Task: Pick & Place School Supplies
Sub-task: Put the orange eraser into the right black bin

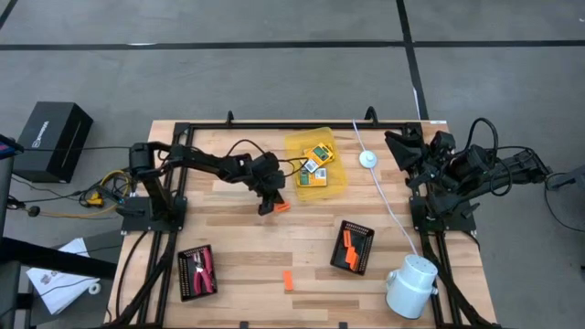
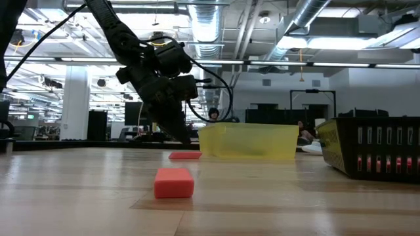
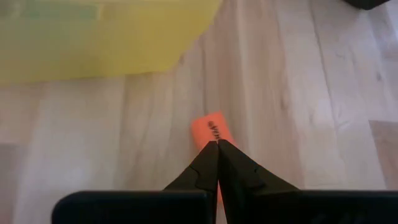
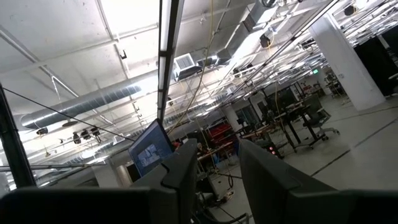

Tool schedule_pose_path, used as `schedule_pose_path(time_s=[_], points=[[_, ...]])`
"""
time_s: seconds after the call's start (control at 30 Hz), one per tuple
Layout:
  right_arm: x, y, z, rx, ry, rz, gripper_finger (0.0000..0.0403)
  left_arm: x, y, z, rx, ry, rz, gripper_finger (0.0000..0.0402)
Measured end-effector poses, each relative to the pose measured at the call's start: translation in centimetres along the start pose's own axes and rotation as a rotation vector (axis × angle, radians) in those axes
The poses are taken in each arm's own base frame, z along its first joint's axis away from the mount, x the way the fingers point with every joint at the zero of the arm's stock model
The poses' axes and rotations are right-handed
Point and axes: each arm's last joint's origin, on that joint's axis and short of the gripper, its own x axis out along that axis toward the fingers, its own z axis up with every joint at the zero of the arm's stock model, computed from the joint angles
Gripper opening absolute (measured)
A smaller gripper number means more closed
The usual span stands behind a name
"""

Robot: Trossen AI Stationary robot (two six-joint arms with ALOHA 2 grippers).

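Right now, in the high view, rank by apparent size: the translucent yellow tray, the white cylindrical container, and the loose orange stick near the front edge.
1. Translucent yellow tray
2. White cylindrical container, somewhat smaller
3. Loose orange stick, far the smallest

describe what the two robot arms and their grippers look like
Both arms are dark, jointed, with black cables looping along them. The left gripper has two black fingers tapering to thin points. The right gripper has broader, flat dark fingers. No markings are readable.
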Motion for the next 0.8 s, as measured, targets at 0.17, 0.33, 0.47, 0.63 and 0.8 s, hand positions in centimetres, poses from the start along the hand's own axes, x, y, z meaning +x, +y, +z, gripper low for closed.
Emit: schedule_pose_path(time_s=[0.17, 0.33, 0.47, 0.63, 0.8], points=[[0.0, 0.0, 0.0, 0.0, 0.0, 0.0, 0.0111, 0.9, 0.1, -0.5, -0.005, 0.03, -0.006, 0.0], [0.0, 0.0, 0.0, 0.001, 0.0, 0.0, 0.0111, 1.3, -0.1, -0.6, 0.001, 0.038, -0.016, 0.0], [0.0, 0.0, 0.0, 0.0, 0.0, -0.001, 0.0111, 1.3, 0.2, -0.7, 0.014, 0.041, -0.003, 0.0], [0.0, 0.0, 0.0, 0.001, 0.0, 0.0, 0.0111, 1.0, 1.0, -0.8, 0.007, 0.04, 0.007, 0.0], [0.0, 0.0, 0.0, 0.001, -0.001, 0.0, 0.0111, 0.7, 1.8, -1.4, 0.015, 0.073, 0.041, 0.0]])
